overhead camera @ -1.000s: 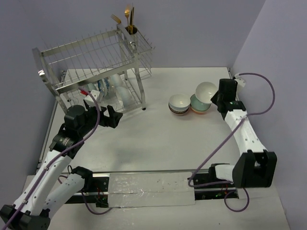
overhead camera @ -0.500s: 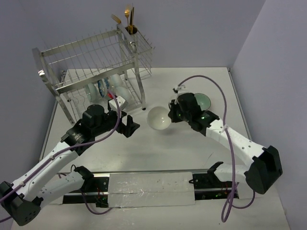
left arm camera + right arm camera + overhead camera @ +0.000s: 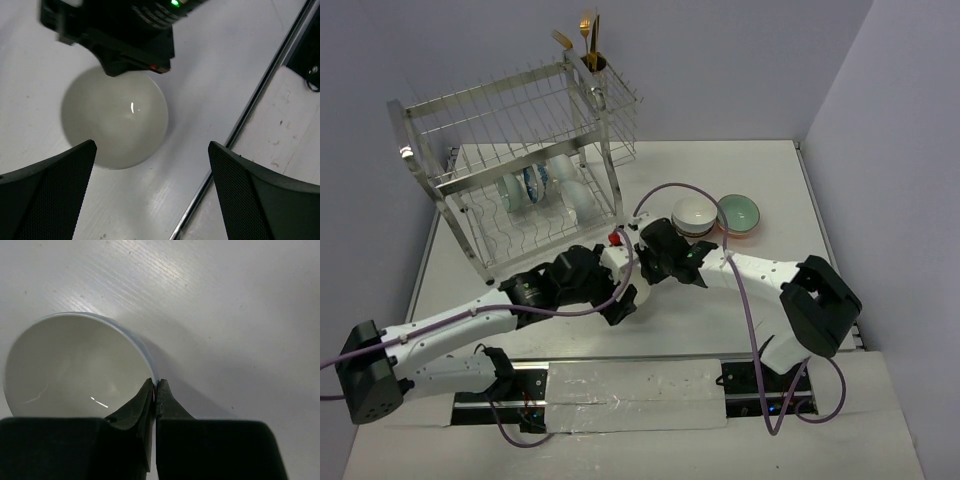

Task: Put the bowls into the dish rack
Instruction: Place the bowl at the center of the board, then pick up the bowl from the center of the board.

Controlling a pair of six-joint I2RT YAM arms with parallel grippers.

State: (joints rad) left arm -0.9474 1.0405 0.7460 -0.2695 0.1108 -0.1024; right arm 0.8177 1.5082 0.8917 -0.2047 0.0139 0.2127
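Just in front of the dish rack [image 3: 490, 100]: a white bowl [image 3: 114, 117] lies off the rack's front legs, mouth up. I cannot tell whether it rests on the table [image 3: 720, 170] or hangs just above it.
Right gripper [image 3: 155, 387]: pressed together on the bowl's rim, one finger inside the wall and one outside, pinching the thin edge.
Left gripper [image 3: 151, 145]: spread as wide as it goes, holding nothing, poised over the bowl without touching it.
Bowl to left gripper: almost straight below it, set a little toward one finger rather than centred between the two. The bowl is round, so no long axis governs the approach. Its free rim is the arc opposite the right gripper's pinch.
Nearer arm: the left arm stands on the rack's side; the right arm reaches across from the side away from the rack.
Likely step: a handover to the left gripper, which would carry the bowl to the rack.
Rack's lower shelf: several bowls [image 3: 545, 185] stand on edge.
Right of the rack: a white-lined bowl [image 3: 692, 212] and a teal bowl [image 3: 738, 212] wait side by side.
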